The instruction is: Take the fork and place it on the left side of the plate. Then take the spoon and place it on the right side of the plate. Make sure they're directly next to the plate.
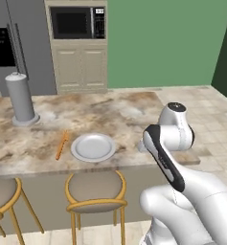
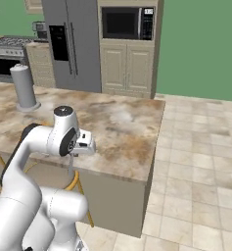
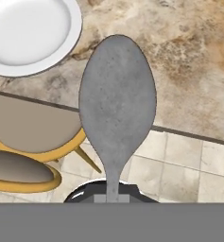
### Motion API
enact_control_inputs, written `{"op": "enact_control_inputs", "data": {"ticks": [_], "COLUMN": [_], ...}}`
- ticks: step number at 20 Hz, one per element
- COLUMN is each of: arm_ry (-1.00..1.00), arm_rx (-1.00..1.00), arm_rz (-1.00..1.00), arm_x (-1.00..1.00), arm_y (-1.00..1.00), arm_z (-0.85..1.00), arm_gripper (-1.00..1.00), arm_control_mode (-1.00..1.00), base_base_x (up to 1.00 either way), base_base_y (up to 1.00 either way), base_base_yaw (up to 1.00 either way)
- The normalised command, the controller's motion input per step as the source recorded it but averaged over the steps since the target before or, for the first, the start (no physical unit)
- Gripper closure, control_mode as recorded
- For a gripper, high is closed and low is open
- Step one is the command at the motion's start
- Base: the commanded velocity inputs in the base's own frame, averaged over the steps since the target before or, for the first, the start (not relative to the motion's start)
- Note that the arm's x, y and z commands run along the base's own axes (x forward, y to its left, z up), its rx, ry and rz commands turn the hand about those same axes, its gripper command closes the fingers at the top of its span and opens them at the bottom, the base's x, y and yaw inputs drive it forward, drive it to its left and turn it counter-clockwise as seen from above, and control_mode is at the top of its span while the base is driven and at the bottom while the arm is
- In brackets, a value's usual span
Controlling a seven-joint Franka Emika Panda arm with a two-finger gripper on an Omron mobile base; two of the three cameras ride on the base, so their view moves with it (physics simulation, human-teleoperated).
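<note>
The grey metal spoon (image 3: 117, 104) stands bowl-up in my gripper (image 3: 112, 196), which is shut on its handle. It hovers over the counter's front edge, to the right of the plate (image 3: 28, 28). In the right base view the spoon (image 2: 71, 165) hangs below the gripper (image 2: 74, 153), close to the counter's near edge. On the marble counter, the light plate (image 1: 93, 147) lies near the front edge. The orange fork (image 1: 62, 144) lies close by on its left, roughly parallel to the plate's side. My arm's links hide the gripper in the left base view.
A grey cylinder on a round base (image 1: 23, 98) stands at the back left of the counter (image 1: 124, 112). Yellow-framed stools (image 1: 95, 191) sit under the counter's front edge, and one stool (image 3: 33, 127) lies below the plate. Tiled floor (image 2: 200, 162) opens to the right.
</note>
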Motion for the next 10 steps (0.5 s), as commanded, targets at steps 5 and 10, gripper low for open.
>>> {"op": "enact_control_inputs", "data": {"ticks": [5, 10], "arm_ry": [0.0, 0.0], "arm_rx": [0.0, 0.0], "arm_rz": [0.0, 0.0], "arm_x": [0.0, 0.0], "arm_y": [0.0, 0.0], "arm_z": [0.0, 0.0], "arm_gripper": [1.0, 1.0], "arm_control_mode": [1.0, 1.0], "base_base_x": [0.4, 0.25], "base_base_y": [-0.41, -0.28], "base_base_yaw": [0.13, 0.05]}}
